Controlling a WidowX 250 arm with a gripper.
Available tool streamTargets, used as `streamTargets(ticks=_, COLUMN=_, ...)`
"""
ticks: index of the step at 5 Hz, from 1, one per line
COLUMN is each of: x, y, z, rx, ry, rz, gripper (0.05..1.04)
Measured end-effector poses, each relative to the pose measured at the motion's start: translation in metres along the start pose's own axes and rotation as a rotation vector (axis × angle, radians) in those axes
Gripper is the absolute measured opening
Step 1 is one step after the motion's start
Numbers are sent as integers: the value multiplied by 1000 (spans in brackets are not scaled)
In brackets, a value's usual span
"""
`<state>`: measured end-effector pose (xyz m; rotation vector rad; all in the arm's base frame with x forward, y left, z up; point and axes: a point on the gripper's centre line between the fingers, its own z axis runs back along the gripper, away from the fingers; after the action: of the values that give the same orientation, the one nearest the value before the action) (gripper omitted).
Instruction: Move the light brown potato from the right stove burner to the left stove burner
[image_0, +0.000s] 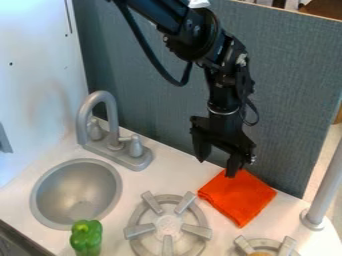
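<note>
We see matt orange cloth (244, 200), smooth metal-looking sink (55, 193), glossy green pepper (86, 237), and smooth whitish desk (157, 180).

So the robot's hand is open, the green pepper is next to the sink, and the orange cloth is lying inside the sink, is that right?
Not quite, the cloth isn't in the sink. The camera view shows it lying on the counter, beside a burner. The hand is open and the green pepper is next to the sink, as you said.
</note>
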<state>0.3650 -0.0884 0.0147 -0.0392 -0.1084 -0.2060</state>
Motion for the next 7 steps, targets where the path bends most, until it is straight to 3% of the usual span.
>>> streamTargets(ticks=1, x=-6, y=0, z=-12, rx=1, ry=37, rz=-2, gripper=1001)
streamTargets(ticks=2, x=-14, y=-19, z=-20, rx=-8, ry=104, rz=-161, gripper=1001)
streamTargets(ticks=3, x=-13, y=-61, z=-42, rx=-21, ry=139, rz=-308, gripper=1001)
streamTargets(ticks=4, x=-13, y=-85, z=-56, rx=-48, ry=161, rz=-396, gripper=1001)
streamTargets(ticks=5, x=-11, y=-103, z=-73, rx=-53, ry=229, rz=-469, gripper=1001)
streamTargets(ticks=6, x=-12, y=-122, z=-75, rx=-44, ry=285, rz=-531, gripper=1001)
streamTargets(ticks=7, x=-16, y=-126, z=-76, rx=-60, ry=299, rz=-544, gripper=1001)
